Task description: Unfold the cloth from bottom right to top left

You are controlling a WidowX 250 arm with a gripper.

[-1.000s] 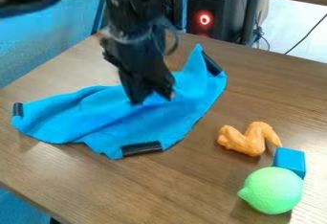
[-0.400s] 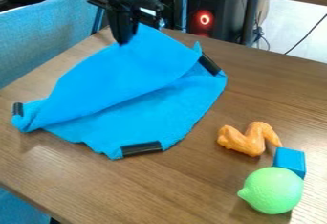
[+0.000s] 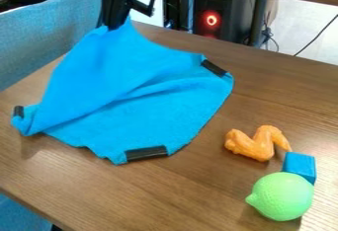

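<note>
1. The cloth (image 3: 142, 106) spreads from left to centre, its top corner raised.
2. At upper left, my gripper (image 3: 114, 26) has its jaws closed on that corner.
3. At lower right, the wing (image 3: 256, 146), block (image 3: 299, 164) and lime (image 3: 282, 196) sit near one another.

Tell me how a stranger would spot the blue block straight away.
On the wooden table, look to the picture's right of the blue cloth. The block sits just behind the green lime, right of the orange chicken wing; of those three, only it has flat faces.
</note>
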